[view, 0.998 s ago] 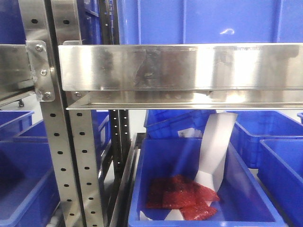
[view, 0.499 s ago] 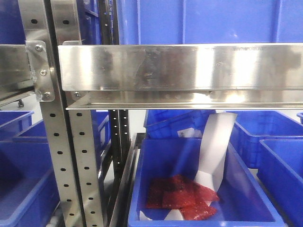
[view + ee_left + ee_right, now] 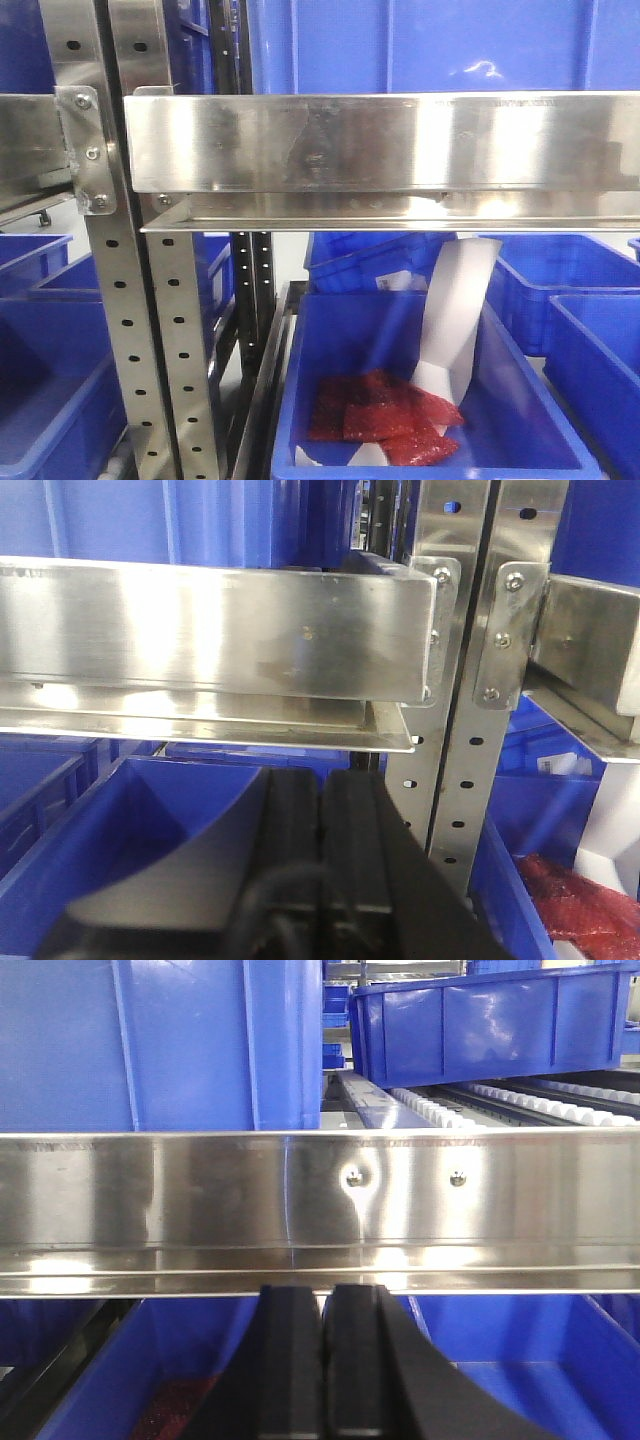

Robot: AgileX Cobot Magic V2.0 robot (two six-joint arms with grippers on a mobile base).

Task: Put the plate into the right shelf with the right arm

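The plate is out of view in every frame. The right shelf (image 3: pixel 380 140) is a shiny steel rack level with a broad flat front lip, bolted to perforated posts (image 3: pixel 120 330). Seen from the right wrist, this lip (image 3: pixel 320 1200) runs across the whole frame, just beyond and above my right gripper (image 3: pixel 322 1292). That gripper is shut, its black fingers pressed together with nothing between them. My left gripper (image 3: pixel 320 778) is also shut and empty, below the neighbouring left shelf lip (image 3: pixel 200 630). A corner of the right shelf (image 3: pixel 590 640) shows past the posts.
A large blue bin (image 3: pixel 420 45) stands on the right shelf. Below it, a blue bin (image 3: pixel 320 400) holds red packets (image 3: pixel 385 410) and a white folded sheet (image 3: pixel 455 310). More blue bins sit left and right. Roller tracks (image 3: pixel 520 1105) run behind the lip.
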